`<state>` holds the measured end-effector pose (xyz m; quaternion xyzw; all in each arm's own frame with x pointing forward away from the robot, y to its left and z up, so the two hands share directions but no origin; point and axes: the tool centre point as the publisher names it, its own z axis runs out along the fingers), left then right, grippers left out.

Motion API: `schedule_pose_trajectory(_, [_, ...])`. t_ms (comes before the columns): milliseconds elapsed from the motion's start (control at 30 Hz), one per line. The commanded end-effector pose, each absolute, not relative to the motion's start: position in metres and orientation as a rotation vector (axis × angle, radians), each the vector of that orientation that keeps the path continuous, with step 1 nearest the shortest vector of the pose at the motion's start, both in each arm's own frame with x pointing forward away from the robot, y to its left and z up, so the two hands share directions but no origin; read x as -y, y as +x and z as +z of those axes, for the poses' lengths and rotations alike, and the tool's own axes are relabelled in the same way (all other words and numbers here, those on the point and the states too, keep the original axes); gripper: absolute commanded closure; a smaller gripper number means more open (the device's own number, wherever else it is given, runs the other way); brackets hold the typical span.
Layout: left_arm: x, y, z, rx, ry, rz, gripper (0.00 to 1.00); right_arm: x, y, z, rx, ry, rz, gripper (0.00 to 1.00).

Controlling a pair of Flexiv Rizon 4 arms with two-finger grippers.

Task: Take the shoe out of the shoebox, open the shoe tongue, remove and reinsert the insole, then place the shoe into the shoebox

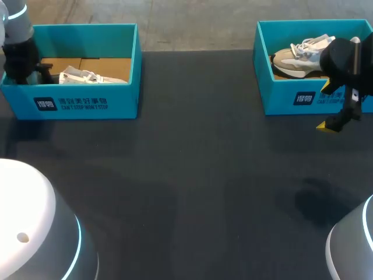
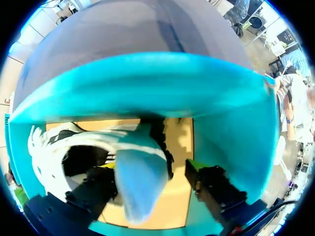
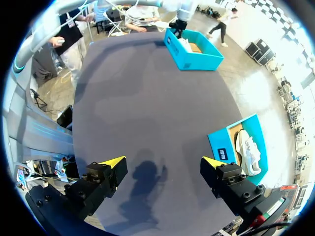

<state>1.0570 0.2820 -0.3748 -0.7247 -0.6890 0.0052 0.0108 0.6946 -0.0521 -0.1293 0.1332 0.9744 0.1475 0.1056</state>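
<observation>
A white shoe (image 1: 87, 76) lies in the left teal shoebox (image 1: 87, 105). My left gripper (image 1: 44, 73) is down inside that box at its left end. In the left wrist view its fingers stand apart around the shoe's pale blue rear part (image 2: 140, 182): one finger (image 2: 98, 184) is against the shoe (image 2: 54, 147), the other (image 2: 211, 184) is clear of it, so the gripper (image 2: 152, 167) is open. A beige and white shoe (image 1: 297, 55) sits in the right teal shoebox (image 1: 291, 99). My right gripper (image 1: 335, 116) hangs open and empty in front of that box.
In the right wrist view the right gripper (image 3: 162, 162) is above bare dark table (image 3: 147, 108), with the right shoebox (image 3: 221, 147) beside it and the left shoebox (image 3: 194, 54) far ahead. The two boxes stand at the table's far corners.
</observation>
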Motion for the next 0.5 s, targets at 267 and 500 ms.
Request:
schedule_pose_trajectory(267, [-0.273, 1.051, -0.326, 2.163, -2.344, 0.026, 0.0, 0.051, 0.697, -0.13, -2.875, 0.393, 0.432, 0.0])
schedule_pose_trajectory(500, [-0.267, 1.049, -0.296, 2.218, -2.368, 0.039, 0.0, 0.051, 0.697, -0.13, -2.875, 0.393, 0.432, 0.0])
